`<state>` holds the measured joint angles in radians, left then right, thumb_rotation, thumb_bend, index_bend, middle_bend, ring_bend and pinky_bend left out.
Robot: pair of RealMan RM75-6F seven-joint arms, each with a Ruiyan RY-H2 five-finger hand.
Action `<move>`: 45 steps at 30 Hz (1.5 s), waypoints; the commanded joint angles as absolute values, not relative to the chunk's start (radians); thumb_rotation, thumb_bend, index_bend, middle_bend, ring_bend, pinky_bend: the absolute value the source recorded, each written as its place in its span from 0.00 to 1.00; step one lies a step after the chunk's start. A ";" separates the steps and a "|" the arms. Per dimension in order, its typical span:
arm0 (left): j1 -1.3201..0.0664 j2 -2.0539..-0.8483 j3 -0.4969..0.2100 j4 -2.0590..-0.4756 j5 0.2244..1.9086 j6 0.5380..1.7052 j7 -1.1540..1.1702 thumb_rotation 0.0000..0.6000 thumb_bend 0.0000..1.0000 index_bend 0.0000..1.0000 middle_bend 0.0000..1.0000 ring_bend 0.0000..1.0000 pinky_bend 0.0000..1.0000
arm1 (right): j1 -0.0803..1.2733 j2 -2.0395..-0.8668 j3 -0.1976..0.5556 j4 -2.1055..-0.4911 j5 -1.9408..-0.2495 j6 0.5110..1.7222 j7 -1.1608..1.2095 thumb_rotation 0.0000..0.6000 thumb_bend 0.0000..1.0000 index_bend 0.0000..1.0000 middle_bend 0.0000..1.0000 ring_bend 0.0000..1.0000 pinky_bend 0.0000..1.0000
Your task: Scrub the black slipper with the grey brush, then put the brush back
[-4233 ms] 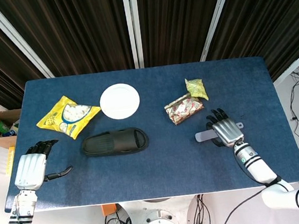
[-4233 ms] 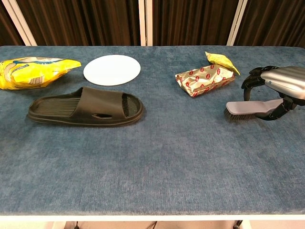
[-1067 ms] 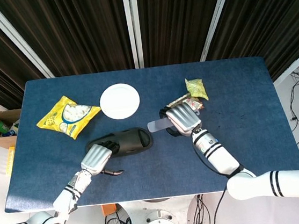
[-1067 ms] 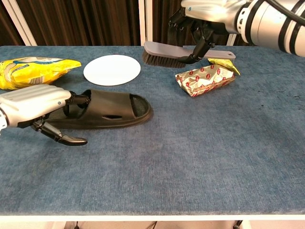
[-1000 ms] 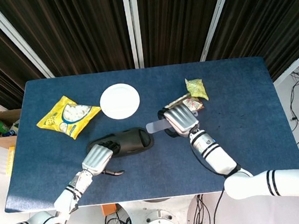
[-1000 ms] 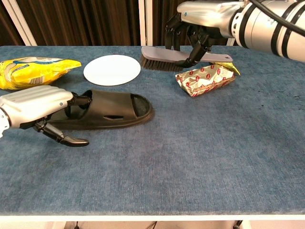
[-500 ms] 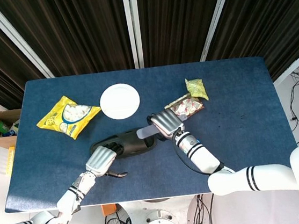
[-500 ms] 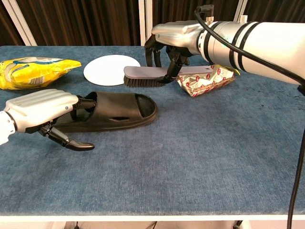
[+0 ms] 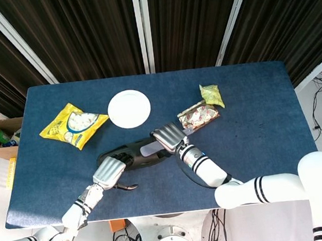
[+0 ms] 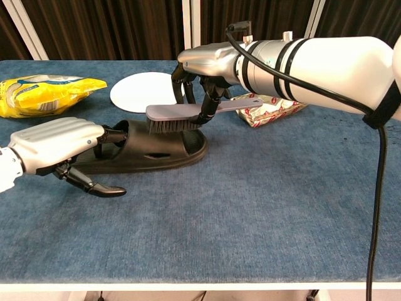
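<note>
Right hand (image 10: 203,69) grips grey brush (image 10: 172,116) over black slipper (image 10: 150,147) | left hand (image 10: 56,145) holds slipper

The table (image 10: 263,207) wears a dark blue, matt cloth with a fine felt-like nap, and on it the black slipper (image 10: 160,147) looks like matt moulded rubber, ribbed along its footbed. The grey brush (image 10: 182,115) has a smooth matt plastic back over dark bristles, while both the left hand (image 10: 59,147) and the right hand (image 10: 203,66) show satin silver shells over black fingers. At the upper left of the frame the yellow snack bag (image 10: 44,91) is glossy crinkled film, the white plate (image 10: 144,89) beside it is smooth and matt, and the red-printed packet (image 10: 276,106) at the upper right has a shiny foil look.
</note>
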<state>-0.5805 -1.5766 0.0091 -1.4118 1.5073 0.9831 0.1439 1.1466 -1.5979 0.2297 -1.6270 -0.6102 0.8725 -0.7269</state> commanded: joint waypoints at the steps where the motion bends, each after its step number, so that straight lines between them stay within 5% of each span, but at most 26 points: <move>1: -0.582 -1.577 0.011 -1.410 1.507 0.982 0.143 0.40 0.14 0.24 0.28 0.23 0.39 | 1.160 -1.605 0.226 -1.616 -0.600 0.864 -0.722 1.00 0.48 0.97 0.71 0.66 0.71; 33: -0.582 -1.571 0.032 -1.404 1.506 0.984 0.101 0.41 0.14 0.24 0.28 0.23 0.39 | 1.252 -1.720 0.228 -1.431 -0.600 0.967 -0.748 1.00 0.50 0.98 0.71 0.66 0.71; 45: -0.590 -1.591 0.037 -1.386 1.508 0.972 0.088 0.40 0.14 0.24 0.28 0.23 0.39 | 1.225 -1.574 0.167 -1.596 -0.734 0.792 -0.647 1.00 0.56 0.99 0.71 0.66 0.71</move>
